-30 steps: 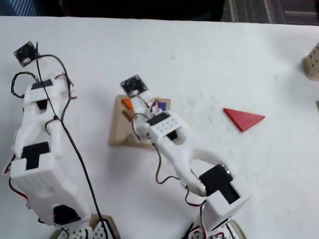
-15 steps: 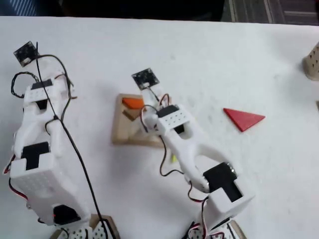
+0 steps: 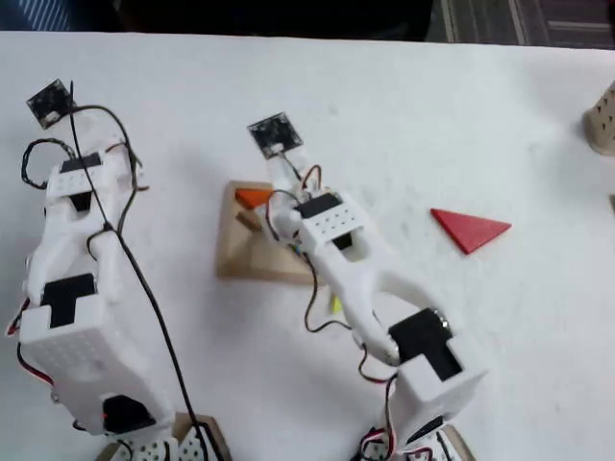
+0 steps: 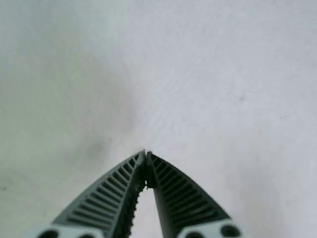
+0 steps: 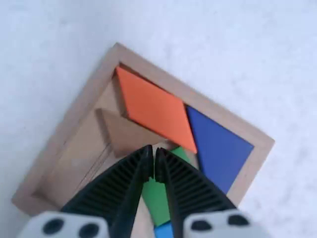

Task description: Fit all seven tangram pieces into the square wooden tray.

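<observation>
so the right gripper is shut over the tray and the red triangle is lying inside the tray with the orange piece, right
Not quite: the red triangle lies outside the tray, on the table, as the high view shows. The right gripper is shut over the tray, and the orange piece is inside it.

White table [image 3: 404, 106], matte and evenly lit, seen from above — beyond its far edge a dark band [image 3: 240, 14] and, toward one corner, grey striped flooring [image 3: 538, 19]. A tan perforated block [image 3: 602, 120] stands at the table's edge.
</observation>
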You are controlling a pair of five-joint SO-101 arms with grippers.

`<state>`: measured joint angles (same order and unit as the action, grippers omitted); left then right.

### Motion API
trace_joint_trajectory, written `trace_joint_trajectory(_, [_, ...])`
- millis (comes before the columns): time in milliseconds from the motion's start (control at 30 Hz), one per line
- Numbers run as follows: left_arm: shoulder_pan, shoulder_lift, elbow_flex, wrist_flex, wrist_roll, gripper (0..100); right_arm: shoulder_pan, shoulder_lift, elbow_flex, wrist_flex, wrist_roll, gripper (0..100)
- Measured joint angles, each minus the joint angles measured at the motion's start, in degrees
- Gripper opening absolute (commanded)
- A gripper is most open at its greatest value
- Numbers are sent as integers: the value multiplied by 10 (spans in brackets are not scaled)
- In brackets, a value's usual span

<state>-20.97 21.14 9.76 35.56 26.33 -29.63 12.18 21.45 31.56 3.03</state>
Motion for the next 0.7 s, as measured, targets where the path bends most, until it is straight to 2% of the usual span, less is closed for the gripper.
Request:
trace_joint_trajectory(167, [0, 0, 0, 0, 0, 22, 16, 37, -1, -38, 15, 18])
trace_joint_trajectory(400, [0, 0, 0, 0, 0, 22, 19, 35, -7, 9, 76, 18])
trace_joint_trajectory(700, [0, 0, 0, 0, 0, 22, 55, 14, -12, 31, 84, 18])
